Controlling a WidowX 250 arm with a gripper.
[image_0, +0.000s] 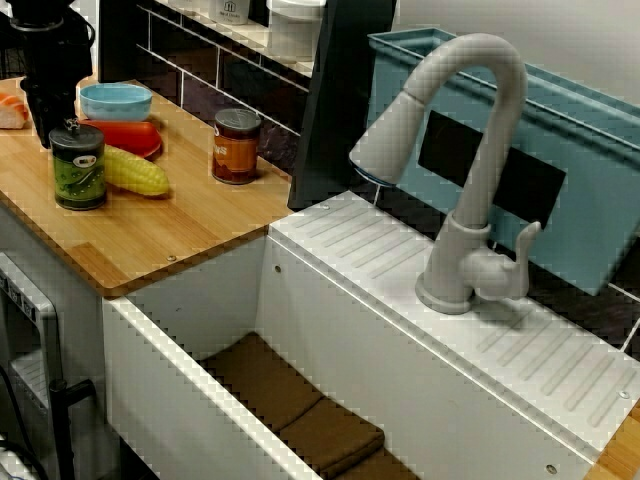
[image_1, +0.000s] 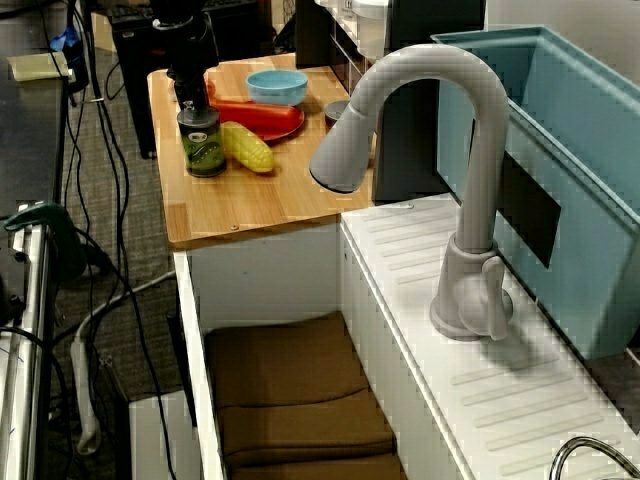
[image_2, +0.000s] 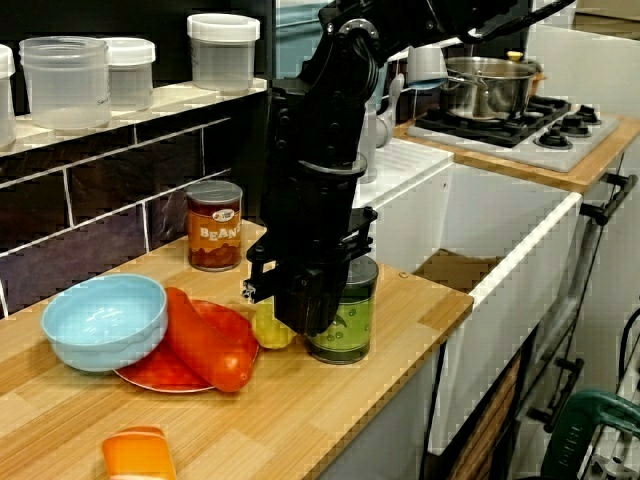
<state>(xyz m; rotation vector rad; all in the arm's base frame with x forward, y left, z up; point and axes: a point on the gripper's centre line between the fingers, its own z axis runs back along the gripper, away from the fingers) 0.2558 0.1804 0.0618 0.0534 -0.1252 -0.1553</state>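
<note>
My black gripper (image_2: 300, 318) hangs low over the wooden counter (image_2: 400, 300), right beside a green-labelled can (image_2: 350, 315) and a yellow corn cob (image_2: 268, 330). In the view from above the sink, the gripper (image_0: 45, 122) stands just behind the green can (image_0: 78, 168), on the side away from the sink. The corn cob (image_0: 135, 172) lies to the can's right. The view along the sink shows the gripper (image_1: 190, 92) close above and behind the can (image_1: 203, 145). Its fingers are masked by its own body, and I see nothing held between them.
A red plate (image_2: 150, 375) carries a long red vegetable (image_2: 205, 345), with a light blue bowl (image_2: 105, 320) on its far rim. A beans can (image_0: 236, 146) stands near the wall. The grey faucet (image_0: 470, 180), the sink (image_0: 180, 400) with brown cloths and a blue bin (image_0: 570, 170) lie right.
</note>
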